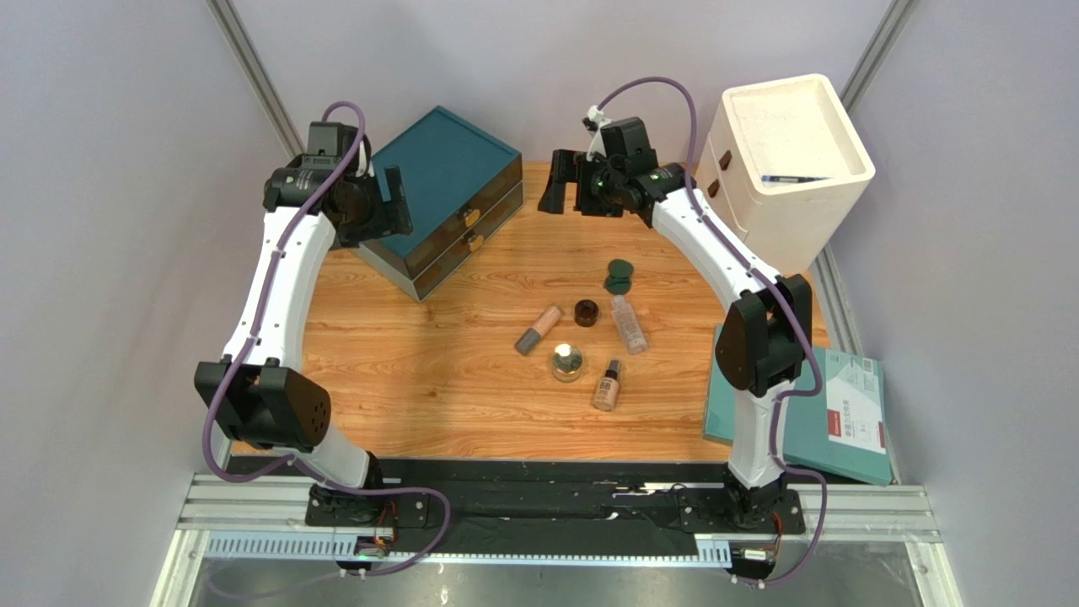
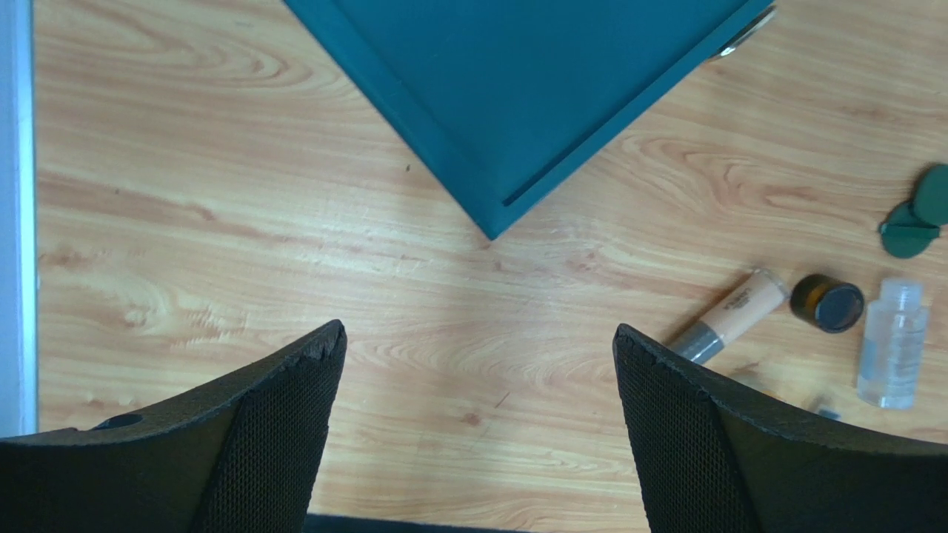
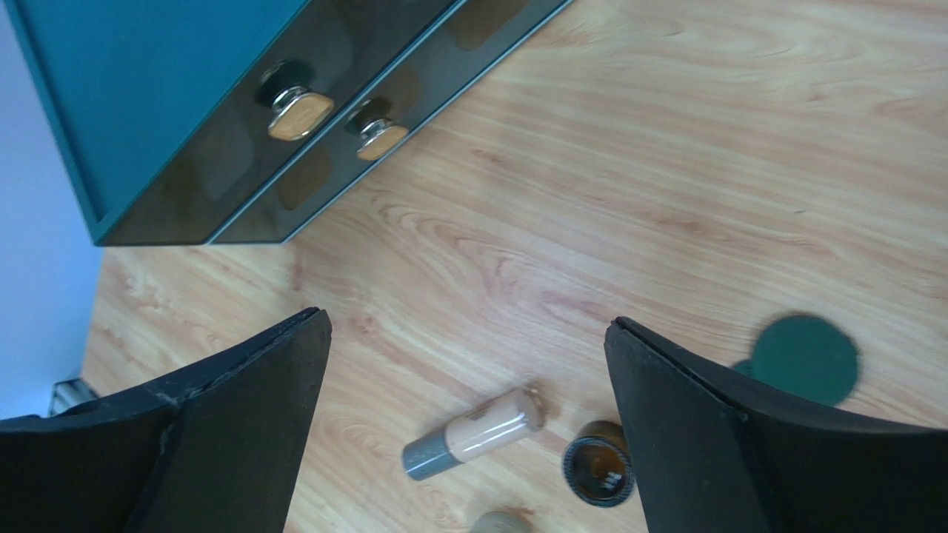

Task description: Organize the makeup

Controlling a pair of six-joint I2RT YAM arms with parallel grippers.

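Observation:
Six cosmetics lie mid-table: a beige tube with grey cap (image 1: 538, 329), a dark brown round jar (image 1: 585, 311), a clear bottle (image 1: 628, 324), a gold round compact (image 1: 567, 363), a beige black-capped bottle (image 1: 608, 385) and a dark green piece (image 1: 618, 275). My left gripper (image 1: 384, 202) is open and empty, high beside the teal drawer box (image 1: 443, 196); in the left wrist view (image 2: 479, 361) it hangs over bare wood, with the tube (image 2: 734, 315), jar (image 2: 828, 302) and clear bottle (image 2: 892, 341) to its right. My right gripper (image 1: 554, 186) is open and empty, high at the back; the right wrist view (image 3: 467, 350) shows the tube (image 3: 476, 433) and jar (image 3: 599, 470) far below.
The teal drawer box (image 3: 223, 100) stands at the back left with both drawers closed. A white drawer cabinet (image 1: 785, 158) stands at the back right. A teal flat box (image 1: 811, 405) lies at the right table edge.

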